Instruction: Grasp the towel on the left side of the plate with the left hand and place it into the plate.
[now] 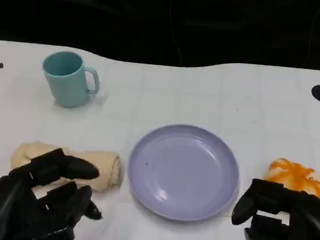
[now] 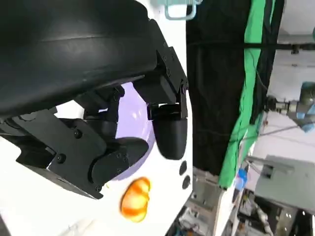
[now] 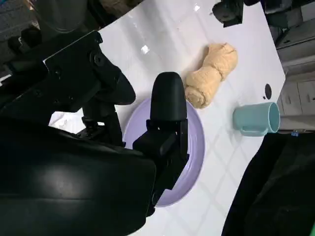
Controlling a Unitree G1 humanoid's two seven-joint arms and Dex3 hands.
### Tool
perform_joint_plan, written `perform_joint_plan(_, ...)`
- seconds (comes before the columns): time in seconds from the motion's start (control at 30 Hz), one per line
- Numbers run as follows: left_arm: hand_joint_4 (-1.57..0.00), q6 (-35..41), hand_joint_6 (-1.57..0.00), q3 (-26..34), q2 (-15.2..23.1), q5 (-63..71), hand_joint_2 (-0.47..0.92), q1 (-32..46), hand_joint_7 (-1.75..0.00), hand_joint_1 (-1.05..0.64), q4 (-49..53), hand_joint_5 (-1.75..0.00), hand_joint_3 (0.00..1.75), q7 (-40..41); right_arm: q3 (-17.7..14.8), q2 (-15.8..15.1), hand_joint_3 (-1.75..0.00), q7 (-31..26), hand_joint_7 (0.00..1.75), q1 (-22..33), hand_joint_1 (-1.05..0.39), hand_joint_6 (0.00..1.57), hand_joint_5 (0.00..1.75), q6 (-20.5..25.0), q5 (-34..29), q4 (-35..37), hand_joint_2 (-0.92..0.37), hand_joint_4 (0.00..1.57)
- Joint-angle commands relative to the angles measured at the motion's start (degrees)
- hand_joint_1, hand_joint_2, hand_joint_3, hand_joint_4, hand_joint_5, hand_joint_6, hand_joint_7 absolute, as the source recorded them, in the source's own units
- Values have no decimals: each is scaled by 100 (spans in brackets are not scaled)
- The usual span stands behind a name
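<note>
The rolled beige towel point(image 1: 106, 167) lies on the white table just left of the lavender plate point(image 1: 184, 171), which has nothing in it. My left hand point(image 1: 36, 199) hovers at the towel's near side, its fingers point(image 1: 71, 169) spread and reaching over the roll without holding it. In the right wrist view the towel point(image 3: 211, 73) lies beyond the plate point(image 3: 194, 142). My right hand point(image 1: 284, 225) stays near the table's front edge, right of the plate, fingers apart and holding nothing. The left wrist view has the plate point(image 2: 135, 123) behind my left hand's fingers point(image 2: 170, 132).
A teal mug point(image 1: 69, 79) stands at the back left. An orange-striped round object point(image 1: 299, 177) lies right of the plate, just beyond my right hand. The table's far edge meets a black backdrop.
</note>
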Motion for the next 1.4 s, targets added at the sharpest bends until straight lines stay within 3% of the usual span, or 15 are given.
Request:
perform_joint_plan(0.03, -70, -554, -83, -78, 156, 655, 90, 14, -15, -24, 29, -80, 26, 3, 45, -30, -121, -14, 149, 13, 3, 65, 175, -34, -25, -104, -55, 67)
perform_joint_plan(0.33, -53, -1402, -60, -364, 708, 2513, 92, -27, 0, -39, -64, -48, 12, 31, 101, 12, -121, -87, 149, 11, 4, 64, 175, 28, 1, -154, -55, 67)
perform_joint_plan(0.5, -38, -1238, -43, -549, 1165, 3594, 92, -193, 0, -45, -344, -29, 6, -98, 51, -8, -121, -56, 149, 25, 3, 64, 175, 1, 22, -135, -55, 66)
perform_joint_plan(0.7, -29, -956, -32, -1086, 1904, 5450, 92, -732, 0, -53, -319, -22, 7, -453, 37, -17, -120, -14, 149, 42, 4, 63, 175, -32, 32, -110, -55, 66)
perform_joint_plan(1.0, -24, -641, -25, -1865, 2168, 7048, 90, -1775, 0, -57, 556, -15, 0, -1088, 65, 14, -120, -46, 149, 119, 2, 64, 175, -28, 12, -167, -54, 66)
perform_joint_plan(1.4, -28, -509, -28, -2551, 1975, 8128, 86, -2873, -1, -59, 2360, -14, 0, -1374, -9, -4, -122, 5, 148, 209, 1, 65, 175, -21, 83, -266, -53, 67)
